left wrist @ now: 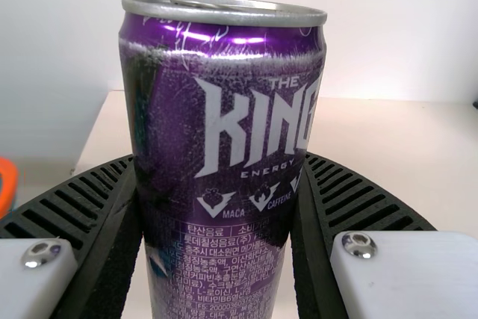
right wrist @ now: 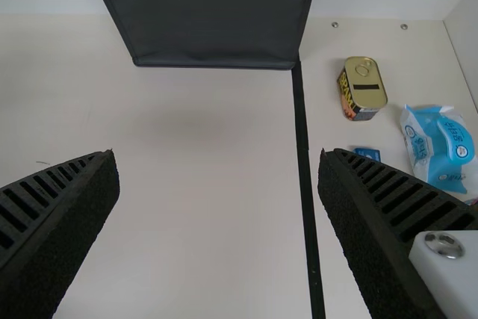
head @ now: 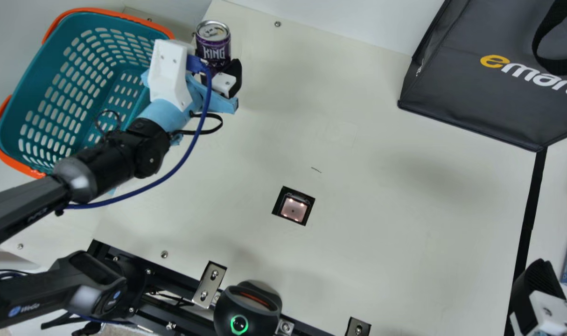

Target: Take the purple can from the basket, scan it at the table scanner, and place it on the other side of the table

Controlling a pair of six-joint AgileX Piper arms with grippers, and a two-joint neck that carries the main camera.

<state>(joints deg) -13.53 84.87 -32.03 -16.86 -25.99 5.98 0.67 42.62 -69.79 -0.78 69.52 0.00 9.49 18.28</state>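
at the cream table [head: 404, 224], left end effector [head: 216, 70] grips lettered purple can [head: 213, 49], right end effector [head: 539, 280] wide.

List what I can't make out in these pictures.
Base of purple can: main view, behind the left gripper; left wrist view, cut by bottom edge.
Top of black bag: right wrist view, cut by top edge.
Blue box: right wrist view, largely behind right gripper.

The left arm [head: 107, 161] stretched toward the far left corner of the table [head: 381, 242], the left gripper [head: 216, 70] closed in a grip; the right gripper [head: 540, 284] hung toward the right side, fingers [right wrist: 373, 222] apart.
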